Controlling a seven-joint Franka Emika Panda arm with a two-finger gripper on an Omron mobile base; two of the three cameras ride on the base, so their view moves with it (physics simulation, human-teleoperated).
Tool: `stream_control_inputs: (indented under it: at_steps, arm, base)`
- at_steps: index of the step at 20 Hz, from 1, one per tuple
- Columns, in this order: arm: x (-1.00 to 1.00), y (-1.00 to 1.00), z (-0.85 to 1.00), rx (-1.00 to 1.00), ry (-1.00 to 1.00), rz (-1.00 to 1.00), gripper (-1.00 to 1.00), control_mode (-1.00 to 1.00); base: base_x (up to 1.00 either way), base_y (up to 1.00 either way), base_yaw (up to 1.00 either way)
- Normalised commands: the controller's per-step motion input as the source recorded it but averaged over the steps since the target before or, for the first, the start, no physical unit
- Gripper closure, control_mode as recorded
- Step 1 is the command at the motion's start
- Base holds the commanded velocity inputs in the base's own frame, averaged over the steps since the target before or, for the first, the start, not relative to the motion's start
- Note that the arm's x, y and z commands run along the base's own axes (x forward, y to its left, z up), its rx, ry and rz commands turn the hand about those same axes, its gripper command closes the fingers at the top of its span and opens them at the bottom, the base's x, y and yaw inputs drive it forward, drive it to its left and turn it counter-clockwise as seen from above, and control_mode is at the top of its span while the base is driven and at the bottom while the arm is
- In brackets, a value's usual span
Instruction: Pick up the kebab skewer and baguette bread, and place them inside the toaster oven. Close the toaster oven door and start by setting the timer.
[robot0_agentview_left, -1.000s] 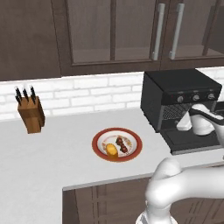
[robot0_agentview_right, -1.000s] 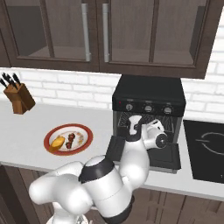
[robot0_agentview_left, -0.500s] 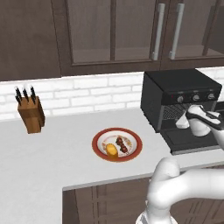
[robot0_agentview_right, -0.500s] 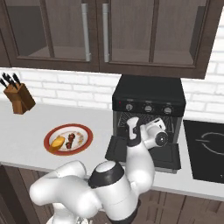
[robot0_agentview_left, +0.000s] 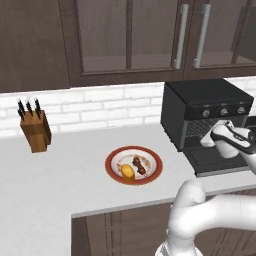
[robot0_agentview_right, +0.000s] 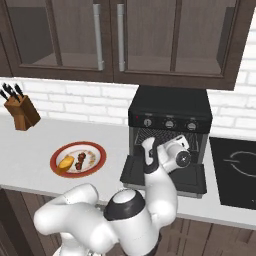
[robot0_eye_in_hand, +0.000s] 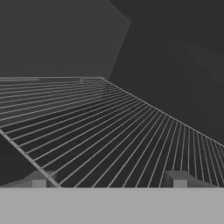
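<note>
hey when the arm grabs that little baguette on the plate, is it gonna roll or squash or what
The baguette bread looks stubby and oval, so a sideways nudge could probably roll it toward the plate rim. It lies right beside the kebab skewer, so a wide open pincer may bump that too. It seems small, likely light; how soft it is can't be told.

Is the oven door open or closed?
Open. The door lies flat in front of the oven, and the wire rack inside shows.

Open oven cavity (robot0_eye_in_hand: 166, 52), bare rack (robot0_eye_in_hand: 100, 127)
</note>
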Motion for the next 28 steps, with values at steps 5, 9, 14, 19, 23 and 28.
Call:
stream_control_inputs:
  at_steps: [5, 9, 14, 19, 23, 28]
  arm:
    - [-0.29, 0.0, -0.14, 0.05, 0.05, -0.03, -1.0, -1.0]
    - [-0.25, 0.0, -0.06, 0.09, 0.07, -0.01, -1.0, -1.0]
    - [-0.02, 0.0, -0.11, 0.06, 0.0, 0.0, -1.0, -1.0]
    - [0.01, 0.01, -0.1, 0.07, 0.0, 0.0, 1.0, -1.0]
    - [0.0, 0.0, -0.03, 0.08, 0.0, 0.0, 1.0, -1.0]
    - [0.0, 0.0, 0.0, 0.09, 0.0, 0.0, 1.0, -1.0]
  base:
    - [0.0, 0.0, 0.0]
    - [0.0, 0.0, 0.0]
    - [0.0, 0.0, 0.0]
    - [0.0, 0.0, 0.0]
    - [0.0, 0.0, 0.0]
    - [0.0, 0.0, 0.0]
